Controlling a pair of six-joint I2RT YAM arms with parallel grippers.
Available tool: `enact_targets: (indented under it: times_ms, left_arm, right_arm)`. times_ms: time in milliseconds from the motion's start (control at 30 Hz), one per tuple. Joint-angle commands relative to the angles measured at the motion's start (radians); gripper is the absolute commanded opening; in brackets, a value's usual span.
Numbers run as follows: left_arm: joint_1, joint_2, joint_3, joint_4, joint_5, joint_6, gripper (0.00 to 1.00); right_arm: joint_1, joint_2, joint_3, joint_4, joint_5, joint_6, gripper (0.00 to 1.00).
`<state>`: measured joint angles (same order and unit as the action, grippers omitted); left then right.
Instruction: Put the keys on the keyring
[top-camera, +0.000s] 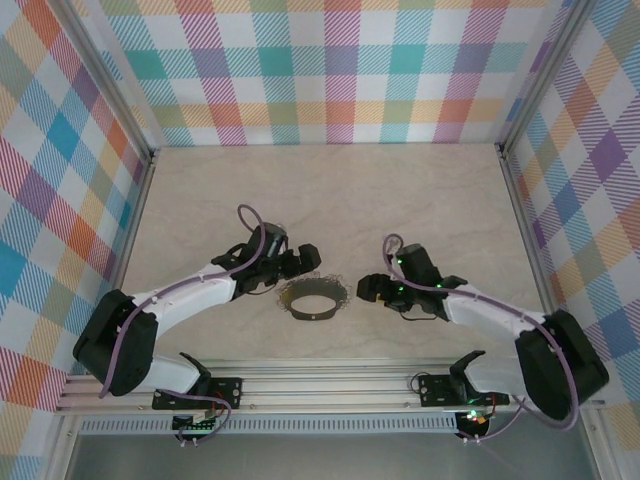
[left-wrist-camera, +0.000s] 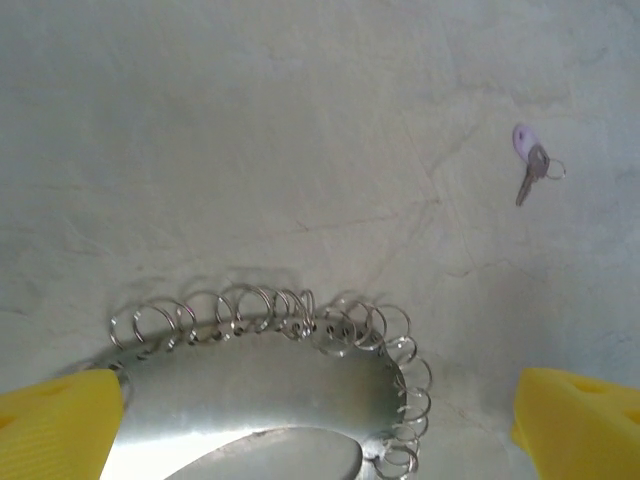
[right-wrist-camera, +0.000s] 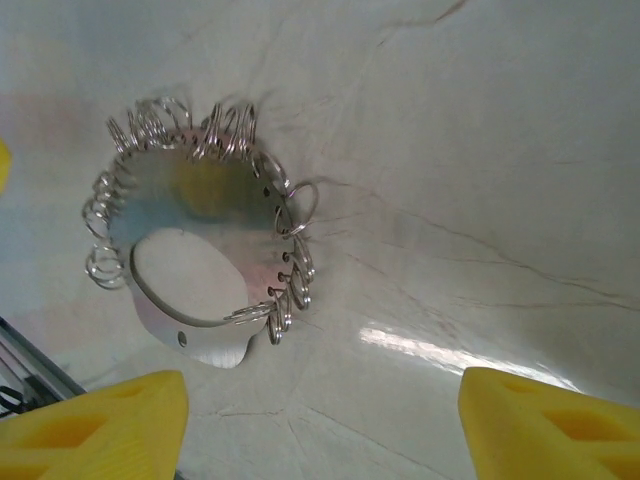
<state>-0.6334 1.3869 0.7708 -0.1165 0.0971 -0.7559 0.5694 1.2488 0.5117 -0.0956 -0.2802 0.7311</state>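
The keyring (top-camera: 313, 312) is a dark metal hoop fringed with small silvery split rings, lying mid-table between both arms. My left gripper (top-camera: 300, 262) is just up-left of it and open. In the left wrist view the keyring (left-wrist-camera: 260, 380) sits low between the yellow fingertips (left-wrist-camera: 60, 420), which are spread wide and do not touch it. A tiny grey key (left-wrist-camera: 530, 170) with a pale purple head lies alone on the table, far right of the hoop. My right gripper (top-camera: 368, 288) is open to the hoop's right. Its wrist view has the keyring (right-wrist-camera: 200, 200) beyond the fingertips (right-wrist-camera: 550, 420), and nothing lies between them.
The beige table (top-camera: 330, 190) is walled on three sides by checkered panels with aluminium posts. An aluminium rail (top-camera: 330, 385) holding both arm bases runs along the near edge. Open tabletop stretches behind the hoop.
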Motion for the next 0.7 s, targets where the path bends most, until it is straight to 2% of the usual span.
enact_targets:
  times_ms: [0, 233, 367, 667]
  left_arm:
    - [-0.026, 0.004, -0.027, 0.058, 0.028, -0.047, 1.00]
    - [-0.035, 0.071, -0.058, 0.158, 0.079, -0.087, 1.00]
    - [-0.035, 0.118, -0.062, 0.221, 0.111, -0.104, 1.00]
    - [-0.025, 0.207, -0.033, 0.243, 0.099, -0.070, 1.00]
  right_arm:
    - [0.053, 0.057, 0.075, 0.048, 0.047, 0.016, 0.68]
    - [0.107, 0.159, 0.093, 0.106, 0.060, 0.035, 0.59]
    - [0.115, 0.205, 0.101, 0.131, 0.056, 0.039, 0.48]
    - [0.118, 0.281, 0.156, 0.141, 0.055, 0.036, 0.28]
